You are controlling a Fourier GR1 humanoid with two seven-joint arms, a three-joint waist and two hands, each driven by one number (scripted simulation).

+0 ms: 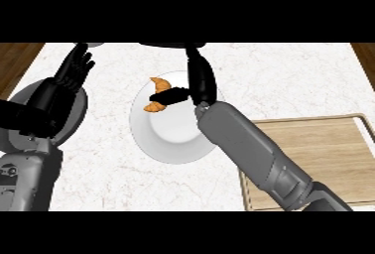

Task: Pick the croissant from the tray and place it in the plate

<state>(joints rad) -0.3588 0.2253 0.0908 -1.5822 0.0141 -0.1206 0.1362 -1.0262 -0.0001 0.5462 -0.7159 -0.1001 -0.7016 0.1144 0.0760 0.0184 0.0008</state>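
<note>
The right hand (192, 89) is positioned over the upper part of the white plate (170, 136). Its fingers (170, 95) lie across the middle of the croissant (155, 94), hiding the centre of the pastry; only the two orange-brown ends show, one above the fingers and one below them. The croissant sits at the plate's upper left rim, within the plate's outline. Whether it rests on the plate or is held just above it cannot be told from this view.

The right forearm (253, 154) runs diagonally from the lower right of the view to the plate, crossing the plate's right edge and the far left corner of the wooden tray (322, 149). The tray lies at the right edge of the marble counter (117, 178), just beside the plate; no item shows on its visible surface.

The left hand (75, 64) is near the counter's far left corner, well apart from the plate. Its fingers are straight and point toward the counter's far edge. It holds and touches nothing. The left forearm (33, 129) occupies the counter's left edge.

The plate stands near the centre of the counter, between the left forearm and the tray.
</note>
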